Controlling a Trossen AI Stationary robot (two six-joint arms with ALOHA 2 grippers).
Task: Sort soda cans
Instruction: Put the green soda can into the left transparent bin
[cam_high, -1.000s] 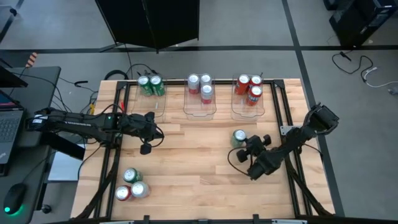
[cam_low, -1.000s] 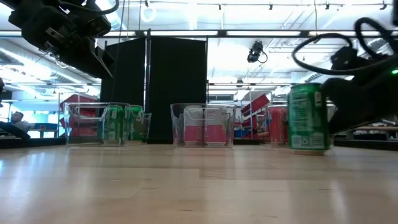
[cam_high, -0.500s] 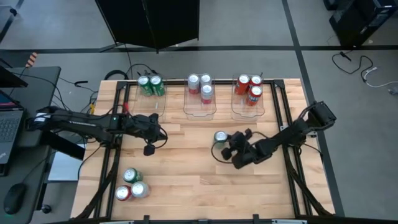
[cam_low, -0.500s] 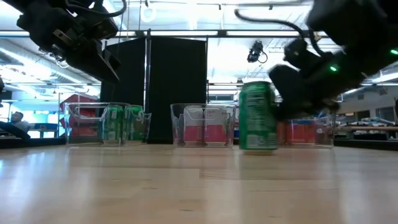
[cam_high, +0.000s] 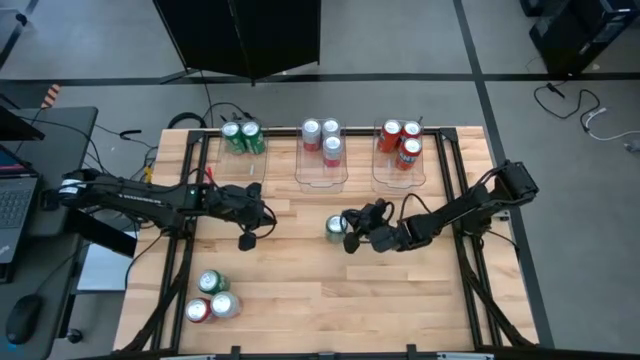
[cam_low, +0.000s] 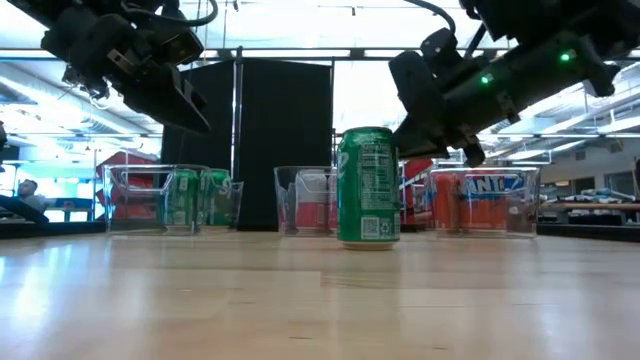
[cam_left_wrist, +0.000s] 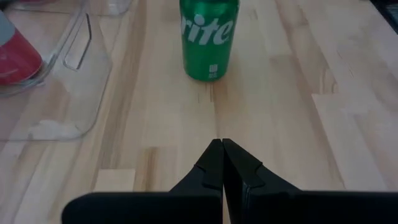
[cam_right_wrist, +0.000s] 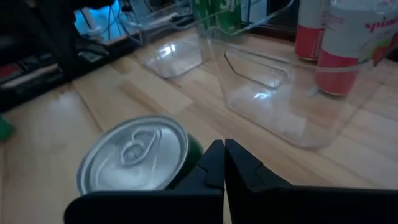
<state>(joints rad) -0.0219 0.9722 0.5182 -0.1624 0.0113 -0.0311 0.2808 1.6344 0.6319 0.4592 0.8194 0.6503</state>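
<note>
Pale wooden plank counter (cam_high: 300, 300) with black frame rails along both sides. Standing upright near its middle: one green can (cam_high: 336, 228). Taken from that can as landmark: three clear plastic bins in a row along the far edge, namely left bin (cam_high: 238, 160) holding green cans, middle bin (cam_high: 322, 165) directly beyond holding silver-white cans, right bin (cam_high: 402, 165) holding red cans. Toward the near left corner, well apart from the landmark: cluster of three cans (cam_high: 211, 298), touching one another.
</note>
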